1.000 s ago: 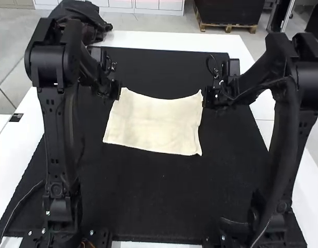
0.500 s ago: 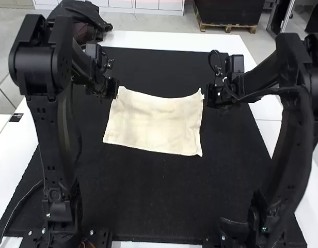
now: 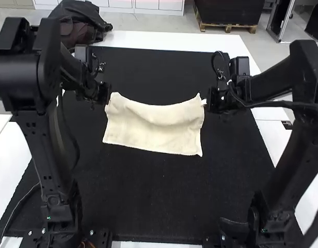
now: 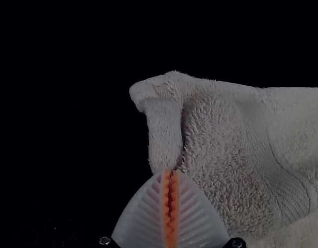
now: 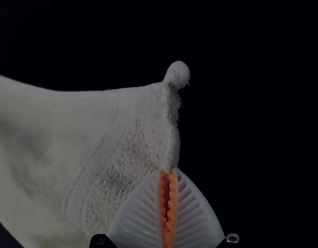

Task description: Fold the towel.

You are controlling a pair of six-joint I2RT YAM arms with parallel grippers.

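Black mat [image 3: 164, 201]: lay under the action.
Left gripper [image 4: 171, 173]: fingers together, clamped on the towel [image 3: 154, 129] near one far corner!
Right gripper [image 5: 168, 171]: closed too, pinching near the other.
Towel: sat mid-mat, far edge sagging.
Score: corners caught; fold-over looked undone.
Left arm [image 3: 45, 150], right arm [image 3: 288, 170]: both reached forward.

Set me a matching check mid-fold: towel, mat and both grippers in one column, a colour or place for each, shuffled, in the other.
1. Towel
2. Mat
3. Left gripper
4. Right gripper

A. At the towel's right edge, near its far corner, in the high view
B. Cream, far edge dipping in the middle
C. At the towel's left edge, near its far corner, in the high view
D. Black, beneath the towel

Pairs: 1-B, 2-D, 3-C, 4-A
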